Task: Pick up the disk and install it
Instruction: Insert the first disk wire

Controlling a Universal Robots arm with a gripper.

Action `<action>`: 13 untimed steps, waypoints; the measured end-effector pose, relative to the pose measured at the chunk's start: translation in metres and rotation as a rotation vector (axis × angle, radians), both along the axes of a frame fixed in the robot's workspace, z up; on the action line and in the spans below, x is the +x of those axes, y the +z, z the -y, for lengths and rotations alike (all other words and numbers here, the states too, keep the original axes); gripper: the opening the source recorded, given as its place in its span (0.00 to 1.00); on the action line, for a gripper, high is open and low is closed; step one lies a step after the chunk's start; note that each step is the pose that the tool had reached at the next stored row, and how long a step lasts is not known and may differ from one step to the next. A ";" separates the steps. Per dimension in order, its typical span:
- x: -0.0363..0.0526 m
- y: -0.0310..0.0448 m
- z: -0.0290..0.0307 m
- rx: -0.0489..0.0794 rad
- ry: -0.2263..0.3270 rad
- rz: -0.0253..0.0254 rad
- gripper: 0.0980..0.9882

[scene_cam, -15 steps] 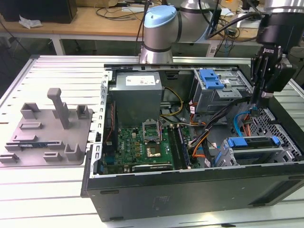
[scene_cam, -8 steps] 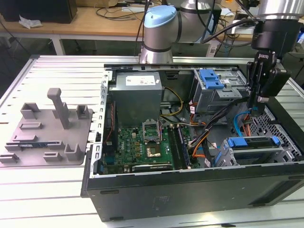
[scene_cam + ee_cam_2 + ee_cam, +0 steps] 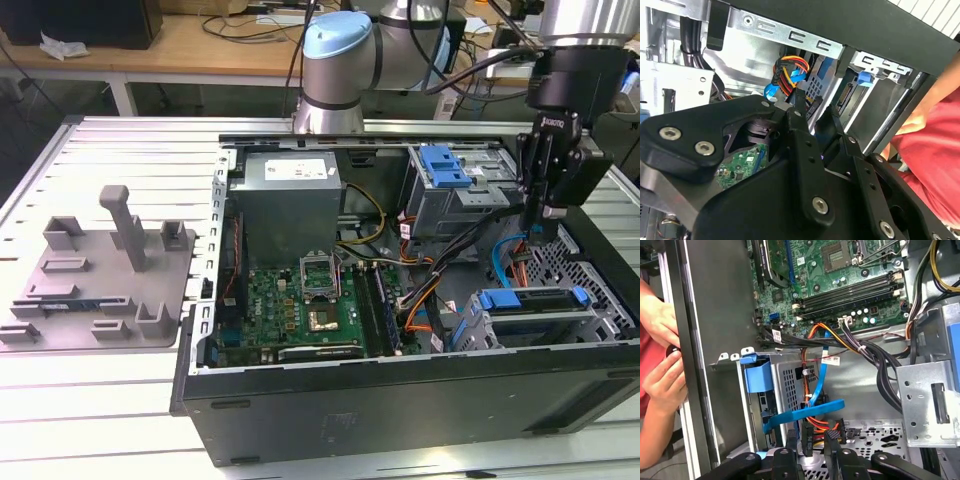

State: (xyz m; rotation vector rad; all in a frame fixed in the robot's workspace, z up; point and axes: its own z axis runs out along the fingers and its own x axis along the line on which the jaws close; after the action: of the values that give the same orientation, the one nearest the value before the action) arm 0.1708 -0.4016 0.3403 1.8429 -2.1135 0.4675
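Just below the jaws, the flat silver disk in its bright blue plastic carrier frame (image 3: 528, 300) sits slotted in the perforated grey metal drive cage (image 3: 787, 377) of the open black computer case (image 3: 400, 410). The jaws stand narrow, slightly parted, gripping nothing; a flat blue cable (image 3: 805, 413) crosses just beyond their tips

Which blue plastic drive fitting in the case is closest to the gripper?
The disk in the lower bay, directly below the gripper; the blue latch on the upper cage sits farther toward the exterior view's left.
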 end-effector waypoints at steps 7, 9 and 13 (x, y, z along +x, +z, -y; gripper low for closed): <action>-0.0044 -0.0026 -0.0074 -0.033 0.000 0.0147 0.28; -0.0051 -0.0034 -0.0075 -0.033 0.000 0.0167 0.28; -0.0052 -0.0043 -0.0075 -0.034 0.000 0.0187 0.28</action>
State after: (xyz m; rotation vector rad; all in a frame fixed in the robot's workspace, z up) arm 0.1656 -0.3942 0.3360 1.8270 -2.1042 0.5195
